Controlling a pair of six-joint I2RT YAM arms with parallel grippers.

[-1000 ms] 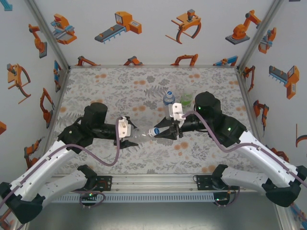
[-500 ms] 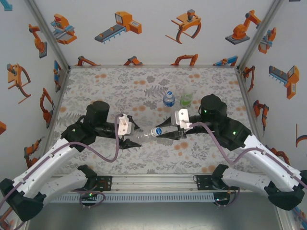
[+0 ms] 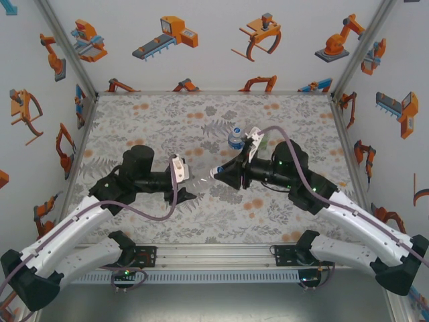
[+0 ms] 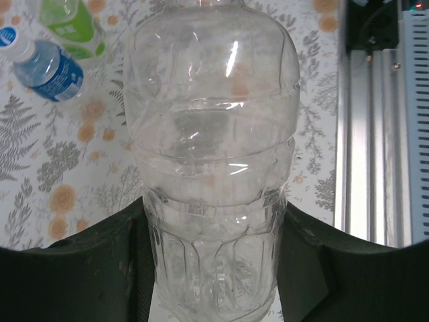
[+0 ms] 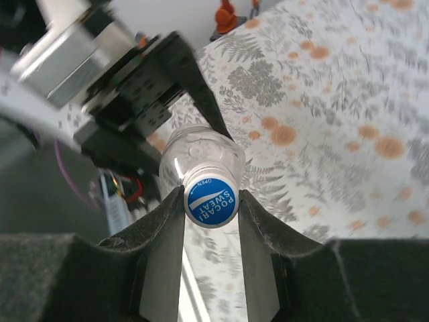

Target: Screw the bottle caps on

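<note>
My left gripper (image 3: 184, 186) clamps clear bottle (image 4: 211, 168) low on body, held tilted above table (image 3: 134, 121) middle. Long axis runs left-right, mouth toward my right gripper (image 3: 224, 174), which pinches blue-topped cap (image 5: 211, 201) at bottle mouth.

Clear bottle (image 4: 211, 154) clamped in left hand (image 4: 213, 258), blue-labelled bottle (image 4: 50, 68) beyond
</note>
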